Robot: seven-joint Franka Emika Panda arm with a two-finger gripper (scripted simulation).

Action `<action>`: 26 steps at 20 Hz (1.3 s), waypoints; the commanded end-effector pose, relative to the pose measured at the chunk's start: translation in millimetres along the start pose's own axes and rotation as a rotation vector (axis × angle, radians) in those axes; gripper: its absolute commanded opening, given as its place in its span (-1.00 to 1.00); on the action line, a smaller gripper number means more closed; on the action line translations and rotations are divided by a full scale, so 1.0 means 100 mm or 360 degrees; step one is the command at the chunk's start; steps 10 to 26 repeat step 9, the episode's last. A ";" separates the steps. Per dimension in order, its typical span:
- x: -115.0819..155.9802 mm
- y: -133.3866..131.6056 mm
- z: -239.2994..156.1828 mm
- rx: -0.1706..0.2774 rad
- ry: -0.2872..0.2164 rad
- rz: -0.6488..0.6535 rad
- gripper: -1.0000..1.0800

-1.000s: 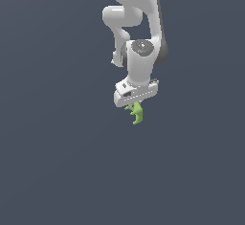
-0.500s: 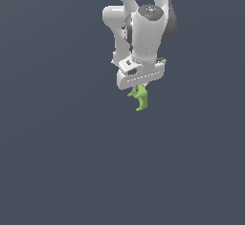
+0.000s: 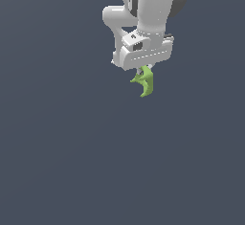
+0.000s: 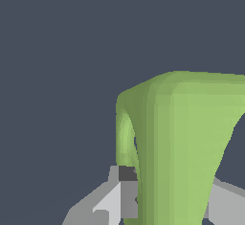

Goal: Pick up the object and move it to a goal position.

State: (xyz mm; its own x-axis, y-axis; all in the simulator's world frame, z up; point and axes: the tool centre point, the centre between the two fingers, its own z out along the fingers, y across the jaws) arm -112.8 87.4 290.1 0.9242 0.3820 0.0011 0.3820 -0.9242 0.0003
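Observation:
The object [image 3: 145, 83] is a small lime-green curved piece with pointed prongs. It hangs below the white gripper [image 3: 143, 70] in the upper middle of the exterior view, well above the dark grey floor. The gripper is shut on the object's upper end, and the fingers are mostly hidden behind the hand's body. In the wrist view the object [image 4: 186, 147] fills much of the picture, pinched between the two grey fingers [image 4: 112, 202], with its faceted green surface close to the camera.
A plain dark grey floor [image 3: 72, 162] lies all around. The white arm [image 3: 148, 8] rises out of the exterior view's top edge.
The arm has climbed and shifted toward the exterior view's right, carrying the object with it. The grip has stayed shut on the object throughout.

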 end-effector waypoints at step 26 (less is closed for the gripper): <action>-0.04 -0.06 -0.28 0.0001 -0.0002 0.0001 -1.00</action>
